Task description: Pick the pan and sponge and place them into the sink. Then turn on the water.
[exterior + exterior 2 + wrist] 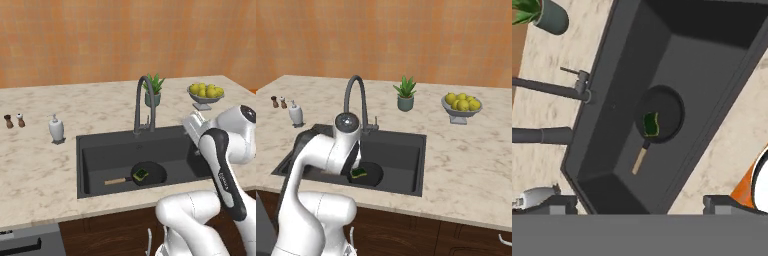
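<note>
The pale marbled stone surface (35, 170) runs wide in front of an orange wall, and sunk into it is the large dark grey rectangular sink (100, 150) with its tall dark gooseneck faucet (141, 102) rising from the back rim. No stream falls from the spout.

The white arm bends up over the basin, and its two-finger tool (192, 125) hangs high above the sink's middle to left part with nothing in it; in the hand view the two dark tips sit at the far corners, so the fingers stand wide apart.

On the sink floor, toward the front, lies the small round black frying pan (152, 172), its straight light wooden handle (117, 181) pointing left. The small green sponge with a yellow underside (140, 175) rests inside the pan, on the side nearest the handle.

Behind the sink to the right stands a grey bowl of yellow lemons (205, 93), and a small green potted plant (154, 90) sits just beside the faucet. To the left of the basin is a white soap dispenser bottle (56, 129), and farther left two little shakers (14, 120), one brown and one white-topped, stand close together.
</note>
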